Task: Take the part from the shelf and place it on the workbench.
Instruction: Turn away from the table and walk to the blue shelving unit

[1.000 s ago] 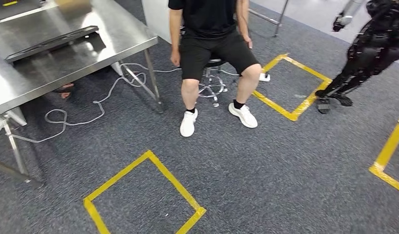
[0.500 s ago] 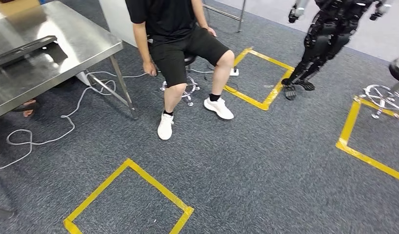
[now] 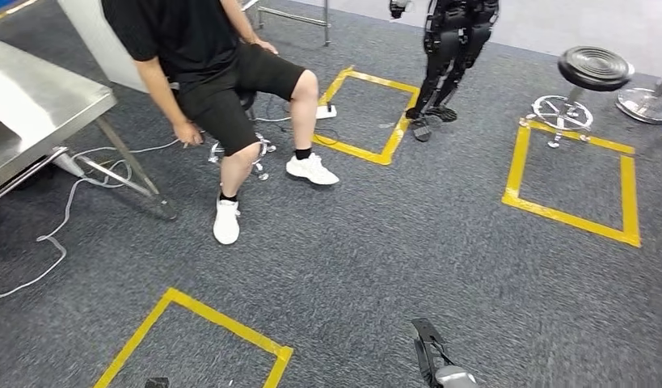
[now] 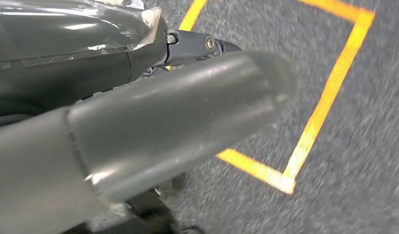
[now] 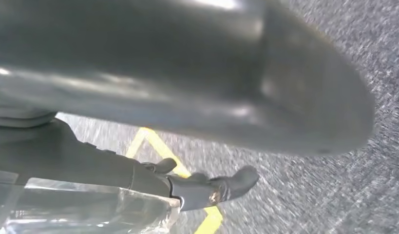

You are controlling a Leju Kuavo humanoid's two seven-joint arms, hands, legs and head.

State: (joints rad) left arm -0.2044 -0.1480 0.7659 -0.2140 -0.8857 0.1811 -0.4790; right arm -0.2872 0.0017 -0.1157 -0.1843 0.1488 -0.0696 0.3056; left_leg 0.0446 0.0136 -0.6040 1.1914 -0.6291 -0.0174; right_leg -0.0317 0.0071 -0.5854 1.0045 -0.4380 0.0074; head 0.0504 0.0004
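Steel workbench (image 3: 48, 97), well apart from robot hand (image 3: 431, 356)

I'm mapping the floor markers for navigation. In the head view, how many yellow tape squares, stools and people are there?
Yellow tape squares: 3
Stools: 2, one black-topped, one under the seated person
People: 1
Total: 6
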